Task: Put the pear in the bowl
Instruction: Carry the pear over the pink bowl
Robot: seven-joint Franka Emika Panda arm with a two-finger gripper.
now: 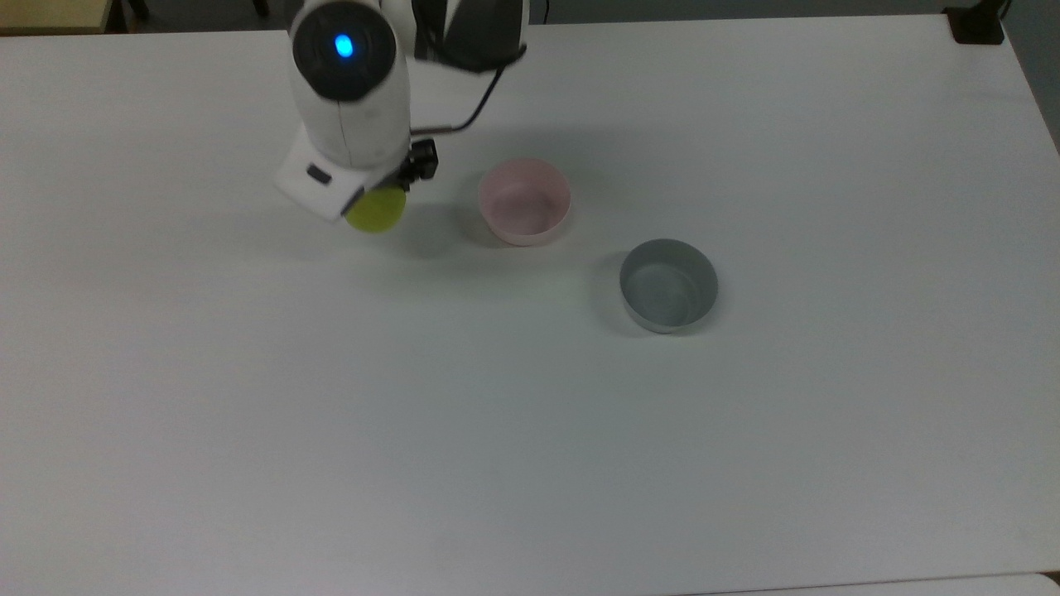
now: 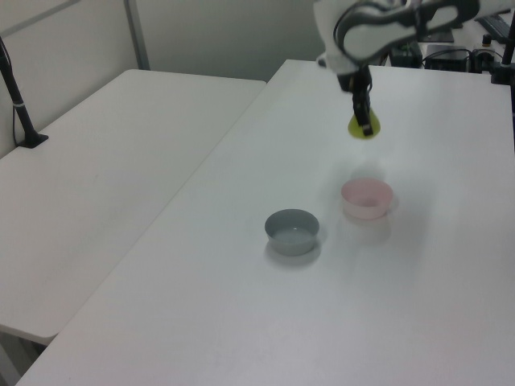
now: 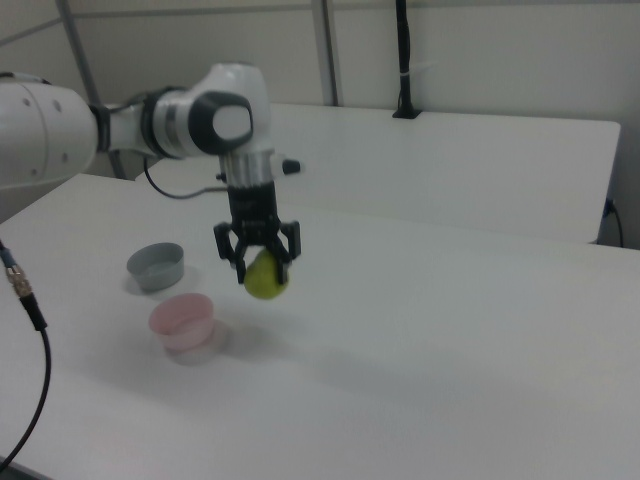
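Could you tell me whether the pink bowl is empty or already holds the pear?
Empty. The pink bowl shows a bare inside; the pear hangs above the table in the gripper.

arm's reaching in from 12 o'clock in the top view, wrist pointing straight down, gripper (image 3: 262, 265) up in the air with both fingers (image 3: 283, 252) clamped round the pear (image 3: 266, 279)

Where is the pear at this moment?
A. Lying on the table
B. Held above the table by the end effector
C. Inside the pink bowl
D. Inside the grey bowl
B: the end effector grips the pear in the air, clear of the table.
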